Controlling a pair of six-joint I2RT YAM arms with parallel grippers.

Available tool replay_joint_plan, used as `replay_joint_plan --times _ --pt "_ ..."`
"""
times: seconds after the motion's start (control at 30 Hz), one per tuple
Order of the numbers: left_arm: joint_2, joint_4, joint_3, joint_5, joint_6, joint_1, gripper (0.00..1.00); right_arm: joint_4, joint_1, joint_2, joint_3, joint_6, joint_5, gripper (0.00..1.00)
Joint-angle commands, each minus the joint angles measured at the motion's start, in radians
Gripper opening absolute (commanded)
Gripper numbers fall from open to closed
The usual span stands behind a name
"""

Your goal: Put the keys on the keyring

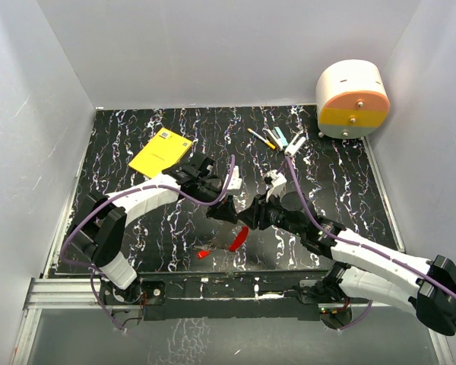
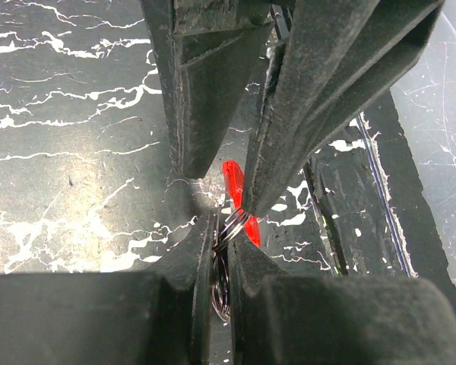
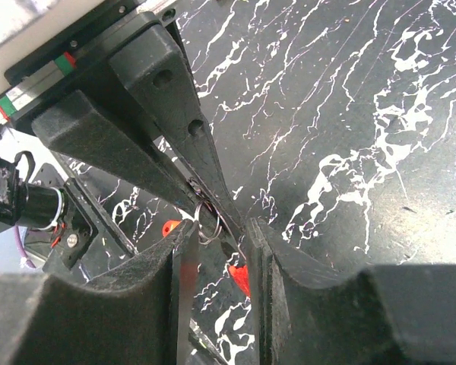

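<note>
My left gripper point(image 1: 222, 211) is shut on the metal keyring point(image 2: 234, 225), holding it edge-on above the mat; the ring also shows in the right wrist view point(image 3: 210, 223). My right gripper point(image 1: 248, 214) faces it tip to tip, jaws a little apart, one fingertip point(image 2: 247, 205) touching the ring. A grey shiny strip point(image 3: 184, 296) lies along one right finger's inner face; I cannot tell whether it is a key. A red key point(image 1: 239, 237) hangs from the ring under both grippers point(image 2: 232, 179). A smaller red piece point(image 1: 204, 253) lies left of it.
A yellow box point(image 1: 161, 152) lies at the back left of the black marbled mat point(image 1: 137, 236). Pens and markers point(image 1: 272, 138) lie at the back centre. A round white, orange and yellow container point(image 1: 352, 99) stands in the back right corner. White walls close in three sides.
</note>
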Motion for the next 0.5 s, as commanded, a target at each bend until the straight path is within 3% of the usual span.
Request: replay_joint_plan --times 0.0,0.33,0.47 --pt "-0.028 -0.015 0.011 -0.055 0.025 -0.009 0.0 0.103 0.003 0.004 0.044 0.006 -0.02 0.36" --pt "-0.025 -0.028 0.022 -0.048 0.025 -0.012 0.0 0.13 0.008 0.035 0.043 0.003 -0.027 0.34" --pt "-0.033 -0.037 0.024 -0.027 0.025 -0.012 0.0 0.137 0.008 0.029 0.027 0.002 -0.014 0.14"
